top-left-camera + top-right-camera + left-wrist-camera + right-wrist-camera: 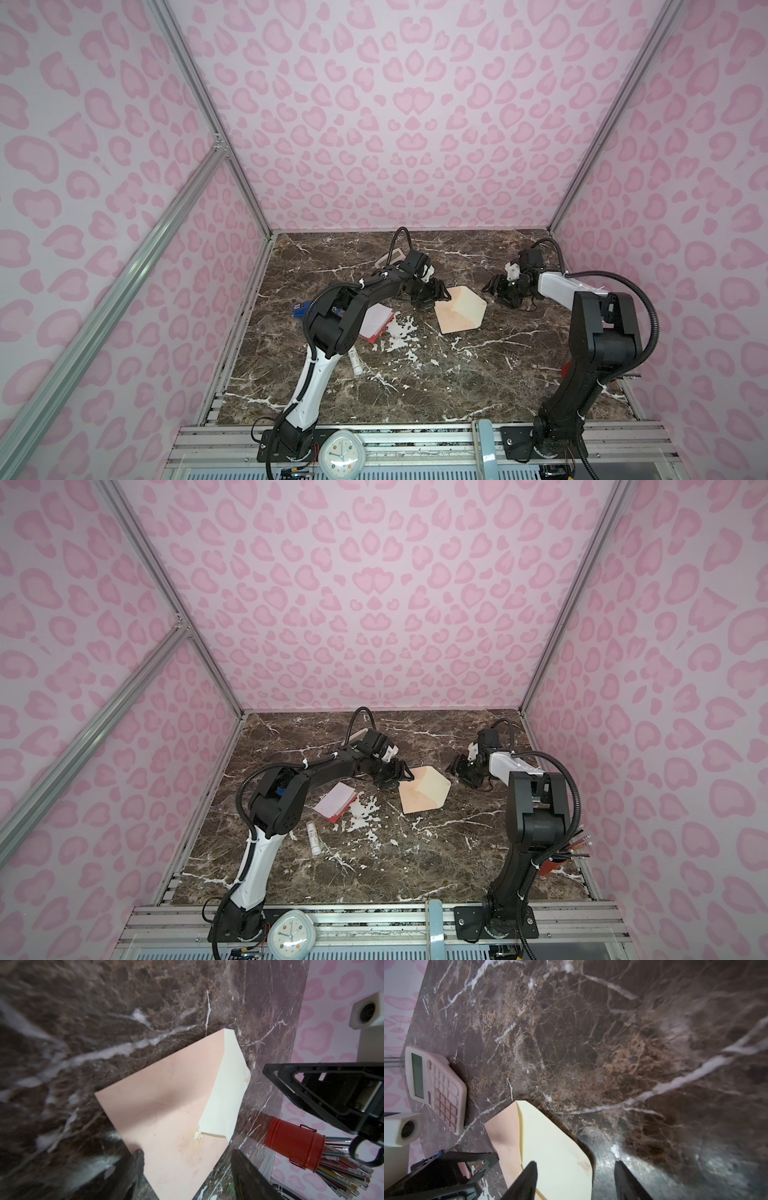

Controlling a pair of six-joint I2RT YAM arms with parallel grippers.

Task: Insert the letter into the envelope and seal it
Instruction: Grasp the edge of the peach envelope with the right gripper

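So the envelope lies flat around the middle of the table, its cream flap open toward my right gripper. Both my jaws are spread. My left gripper straddles a corner, maybe touching it. The letter sits apart, further left.

Bare tabletop before the envelope; left pincer, right pincer beside it, calculator behind.

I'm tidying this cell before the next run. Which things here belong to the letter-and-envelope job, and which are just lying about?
For the job:
- envelope, flap open
- letter

Lying about:
- calculator
- white tube
- red pen cup
- clock
- small blue item
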